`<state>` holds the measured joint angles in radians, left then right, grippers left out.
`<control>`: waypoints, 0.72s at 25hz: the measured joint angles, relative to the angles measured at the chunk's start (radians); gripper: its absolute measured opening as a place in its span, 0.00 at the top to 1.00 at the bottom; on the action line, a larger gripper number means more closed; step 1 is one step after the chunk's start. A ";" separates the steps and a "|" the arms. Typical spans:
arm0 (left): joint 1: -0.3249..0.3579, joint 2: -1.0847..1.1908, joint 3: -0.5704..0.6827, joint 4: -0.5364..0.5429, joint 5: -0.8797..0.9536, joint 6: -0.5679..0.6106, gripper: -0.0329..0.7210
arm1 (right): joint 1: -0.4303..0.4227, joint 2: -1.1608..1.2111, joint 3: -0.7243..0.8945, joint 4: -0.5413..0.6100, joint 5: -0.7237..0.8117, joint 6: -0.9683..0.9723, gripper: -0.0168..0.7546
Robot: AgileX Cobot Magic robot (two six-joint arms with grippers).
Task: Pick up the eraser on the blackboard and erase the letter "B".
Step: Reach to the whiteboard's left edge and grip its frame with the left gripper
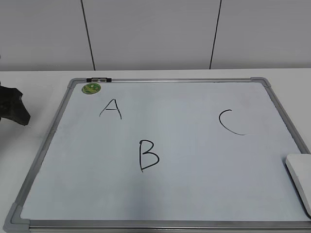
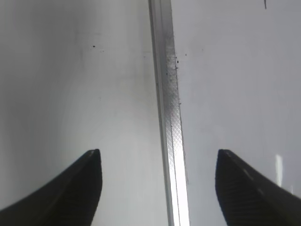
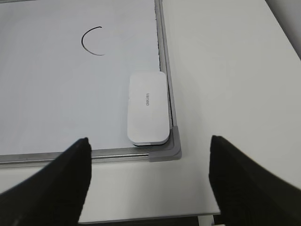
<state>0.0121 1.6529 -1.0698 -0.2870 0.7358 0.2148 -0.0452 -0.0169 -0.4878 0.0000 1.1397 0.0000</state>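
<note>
While both tools (image 2: 157, 188) (image 3: 150, 181) gape empty, the eraser (image 1: 300, 179) — frame-cropped — lies on the blackboard (image 1: 194, 194), letter "B" (image 1: 148, 155) whole.

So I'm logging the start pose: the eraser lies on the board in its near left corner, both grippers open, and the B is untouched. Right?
Not quite. The eraser lies in the near right corner of the blackboard, as the right wrist view shows. The rest holds: the left gripper and the right gripper are open, and the letter "B" is untouched.

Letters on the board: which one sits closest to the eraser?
The "C", at the right; the eraser lies in the right near corner. "A" and "B" are farther left.
</note>
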 joint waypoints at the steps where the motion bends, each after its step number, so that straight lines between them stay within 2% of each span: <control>1: 0.000 0.026 -0.012 0.000 0.000 0.003 0.23 | 0.000 0.000 0.000 0.000 0.000 0.000 0.23; 9: 0.000 0.181 -0.091 -0.074 -0.007 0.076 0.24 | 0.000 0.000 0.000 0.000 0.000 0.000 0.23; 18: 0.000 0.323 -0.231 -0.098 0.024 0.092 0.40 | 0.000 0.000 0.000 0.000 0.000 0.000 0.23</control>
<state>0.0121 1.9763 -1.3011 -0.3853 0.7599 0.3065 -0.0452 -0.0169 -0.4878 0.0000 1.1397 0.0000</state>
